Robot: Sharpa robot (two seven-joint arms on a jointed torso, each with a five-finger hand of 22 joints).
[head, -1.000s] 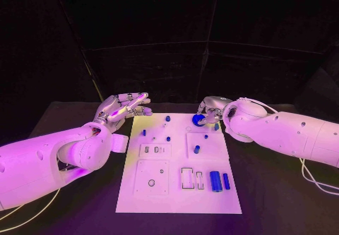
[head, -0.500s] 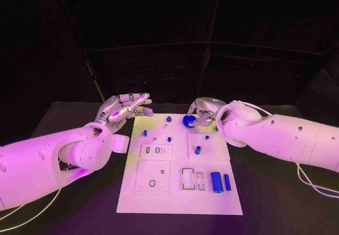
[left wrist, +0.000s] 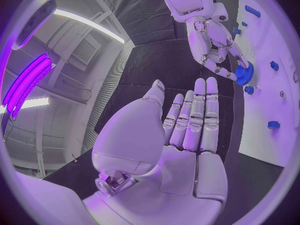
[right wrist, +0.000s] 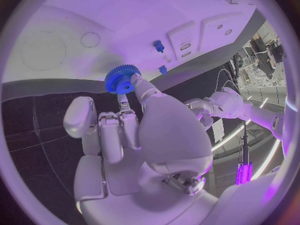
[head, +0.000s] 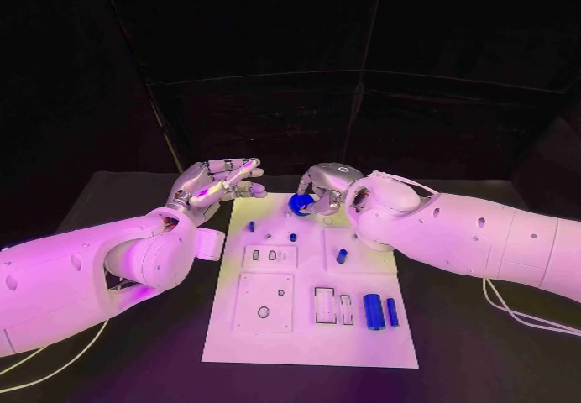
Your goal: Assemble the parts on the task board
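Holding a blue gear [head: 301, 204] in its fingertips, the right hand [head: 322, 188] sits over the far end of the task board [head: 310, 336].

Head view: the gear hangs at the board's 12 o'clock edge; the left hand [head: 218, 186] hovers beside the board's 11 o'clock corner, fingers extended and together, holding nothing; two blue cylinders [head: 379, 311] lie toward 4 o'clock.
Left wrist view: the left hand [left wrist: 181, 135] shows a flat bare palm with straight fingers; beyond it the right hand [left wrist: 215, 47] pinches the gear [left wrist: 243, 74] at the board's [left wrist: 262, 135] edge.
Right wrist view: the right hand's [right wrist: 134, 130] fingertips grip the toothed gear [right wrist: 122, 79] over the board [right wrist: 125, 25], near small blue pegs [right wrist: 159, 46].
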